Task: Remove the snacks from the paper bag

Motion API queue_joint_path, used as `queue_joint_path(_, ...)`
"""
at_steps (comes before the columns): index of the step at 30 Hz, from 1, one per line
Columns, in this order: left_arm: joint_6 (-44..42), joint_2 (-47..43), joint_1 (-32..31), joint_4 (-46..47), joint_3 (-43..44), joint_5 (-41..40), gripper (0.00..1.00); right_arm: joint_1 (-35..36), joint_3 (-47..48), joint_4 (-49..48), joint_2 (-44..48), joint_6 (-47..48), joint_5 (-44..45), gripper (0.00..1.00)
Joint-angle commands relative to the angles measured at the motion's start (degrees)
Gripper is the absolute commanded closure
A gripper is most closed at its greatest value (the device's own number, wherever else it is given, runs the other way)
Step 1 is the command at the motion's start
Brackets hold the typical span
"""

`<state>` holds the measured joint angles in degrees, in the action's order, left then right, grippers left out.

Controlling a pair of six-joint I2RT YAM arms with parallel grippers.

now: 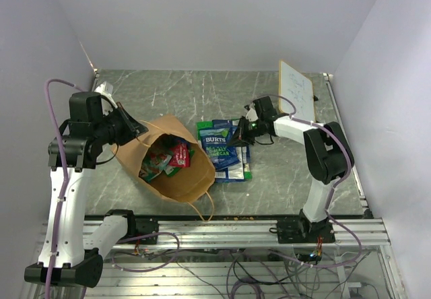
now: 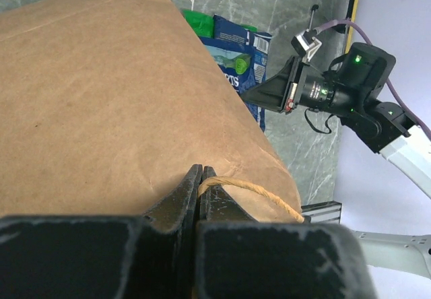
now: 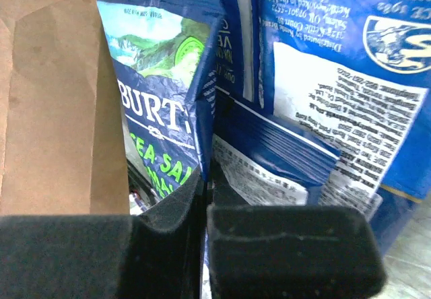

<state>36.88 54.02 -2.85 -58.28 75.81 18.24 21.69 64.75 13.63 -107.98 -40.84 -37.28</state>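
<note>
The left gripper (image 1: pixel 138 131) holds the paper bag's handle, and the snacks (image 1: pixel 165 157) inside lie at eight o'clock from the nearer right gripper (image 1: pixel 234 137), whose fingers are shut on the edge of a blue packet (image 1: pixel 221 149).

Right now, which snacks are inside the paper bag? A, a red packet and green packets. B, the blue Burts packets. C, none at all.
A: the top view shows a red packet and green packets in the open mouth of the paper bag, while the blue Burts packets are out beside it.
</note>
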Motion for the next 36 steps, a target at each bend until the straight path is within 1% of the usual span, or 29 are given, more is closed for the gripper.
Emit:
queue_joint_path(1, -0.67, 0.01, -0.15, 1.37, 1.17, 0.81, 0.93, -2.24, 0.28, 0.55, 1.15, 3.73, -0.42, 1.00)
queue_joint_path(7, -0.25, -1.20, -0.17, 1.02, 0.36, 0.48, 0.93, -3.36, 1.98, 6.19, -0.06, 9.35, 3.90, 1.00)
queue_joint_path(10, -0.31, -1.90, -0.17, 0.39, 0.38, 0.10, 0.93, -3.36, 1.41, 6.47, 0.75, 10.83, 2.91, 0.99)
queue_joint_path(14, -0.23, -2.42, -0.17, 0.90, -0.51, -0.38, 0.93, -3.39, 2.93, 10.50, 3.12, 15.30, 3.30, 0.72)
queue_joint_path(17, 1.54, -2.39, -0.19, 2.64, -2.23, 1.04, 0.93, -3.38, 4.27, 13.78, 8.19, 18.28, 5.49, 0.51)
queue_joint_path(20, 2.67, -2.97, -0.16, 4.36, -3.68, 1.55, 0.93, -3.35, 5.40, 15.67, 12.82, 22.60, 7.41, 0.36)
queue_joint_path(22, 2.84, -3.46, -0.14, 4.84, -4.57, 0.87, 0.93, -3.37, 6.31, 16.05, 15.23, 25.02, 7.35, 0.31)
queue_joint_path(25, 2.31, -2.94, -0.18, 5.03, -4.75, 1.16, 0.93, -2.55, 8.15, 14.64, 18.50, 26.19, 2.98, 0.28)
queue_joint_path(28, 1.54, -2.00, -0.16, 3.69, -2.63, 0.98, 0.93, 0.12, 7.09, 9.04, 22.95, 25.41, -0.97, 0.28)
queue_joint_path(31, 1.80, -2.84, -0.21, 3.68, -2.25, -0.24, 0.93, 5.04, 5.05, 2.50, 27.11, 27.00, -1.13, 0.27)
queue_joint_path(34, 3.09, -3.14, -0.22, 4.15, -3.23, 0.75, 0.93, 12.19, 2.79, -3.23, 30.73, 32.90, -0.03, 0.28)
queue_joint_path(36, 3.27, -3.61, -0.22, 4.63, -3.53, 1.16, 0.93, 15.92, -0.47, -8.72, 33.37, 37.08, -2.14, 0.28)
